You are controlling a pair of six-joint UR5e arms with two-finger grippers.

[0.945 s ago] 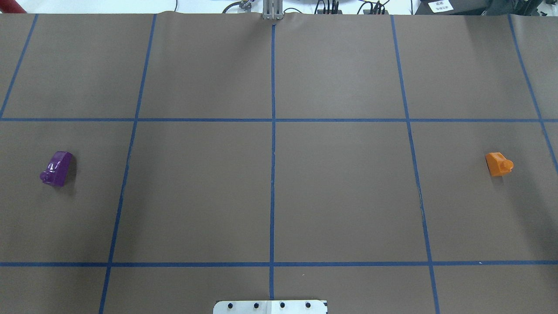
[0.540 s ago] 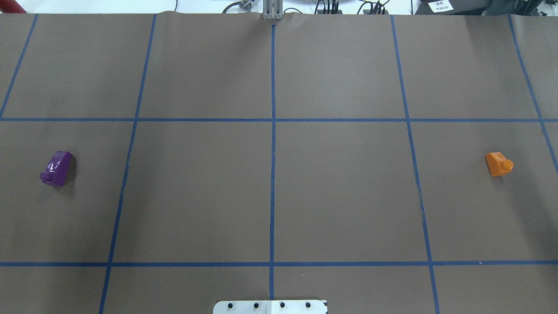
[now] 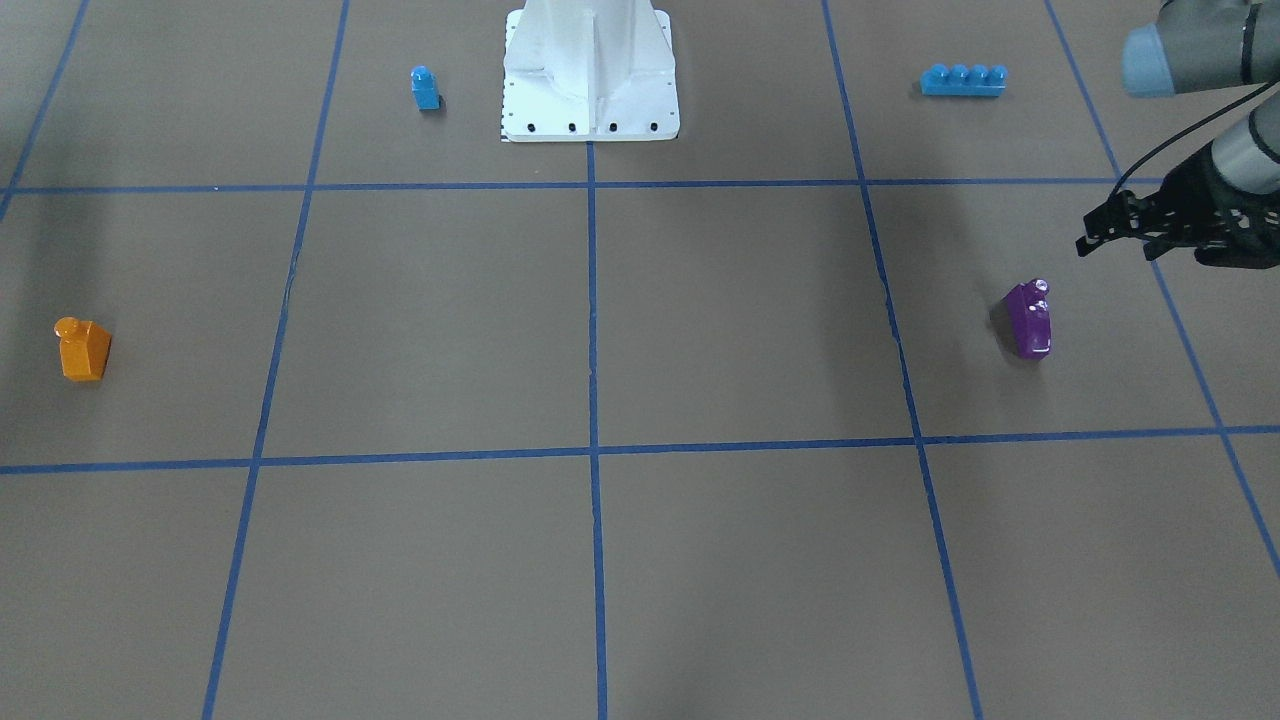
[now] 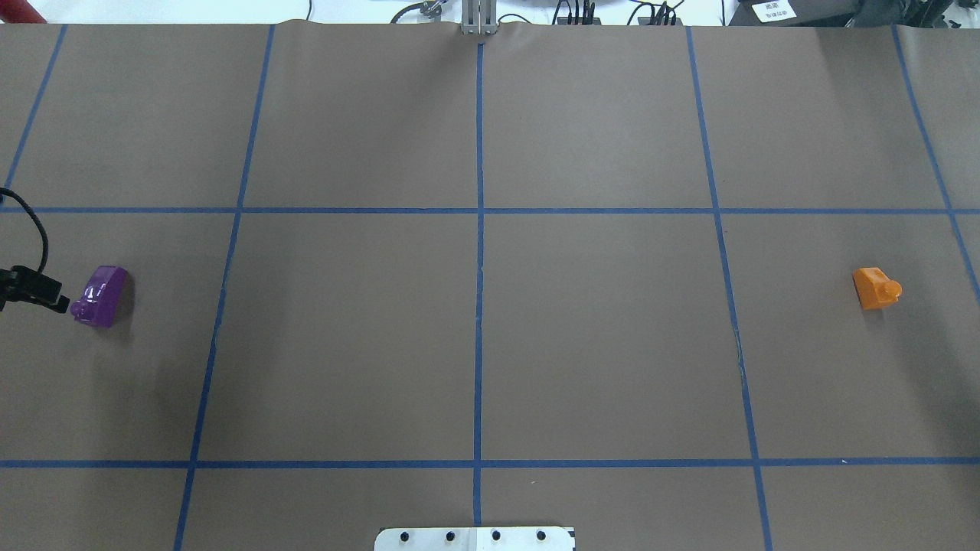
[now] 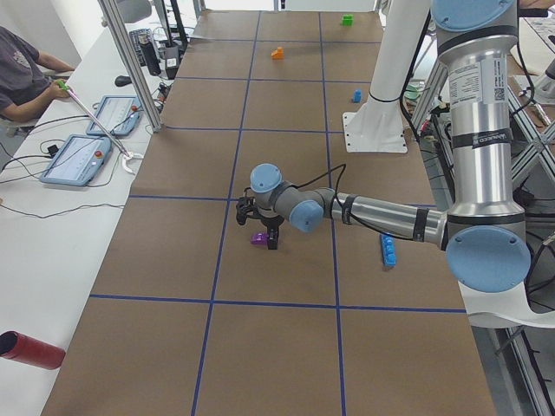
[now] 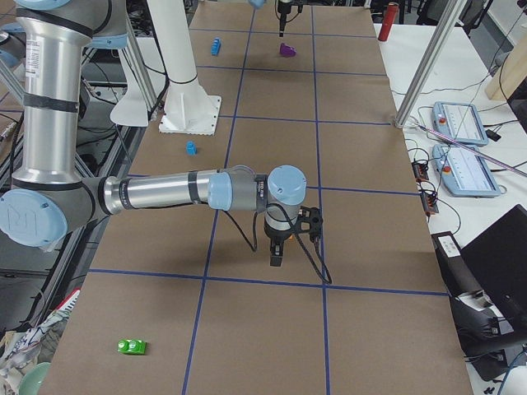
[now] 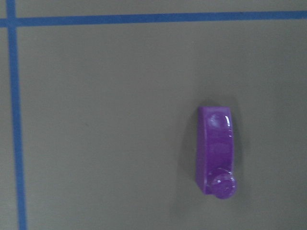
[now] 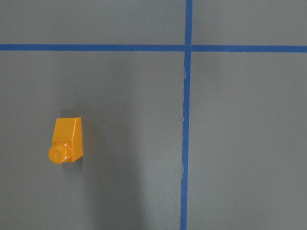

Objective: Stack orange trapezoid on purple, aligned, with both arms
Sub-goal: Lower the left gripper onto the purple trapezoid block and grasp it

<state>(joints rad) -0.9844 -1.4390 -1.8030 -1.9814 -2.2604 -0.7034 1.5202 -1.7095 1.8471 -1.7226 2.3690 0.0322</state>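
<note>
Surface (image 4: pixel 344 344): brown sheet gridded with blue tape, one block lying near each end.
Left claw (image 3: pixel 1117 248): hovers just beside the stud end of the purple (image 4: pixel 99 296), fingers apart and holding nothing.
Right claw (image 6: pixel 276 257): shows only in a side view, pointing down; I cannot tell whether it is apart or together.
Purple: loose on the robot's left side.
Orange trapezoid (image 4: pixel 875 288): far off on the robot's right side, nothing touching it.
Handling: both look light, stiff and glossy, so probably slippery. Best pinched across the flat parallel side walls, avoiding the slope and the stud.
</note>
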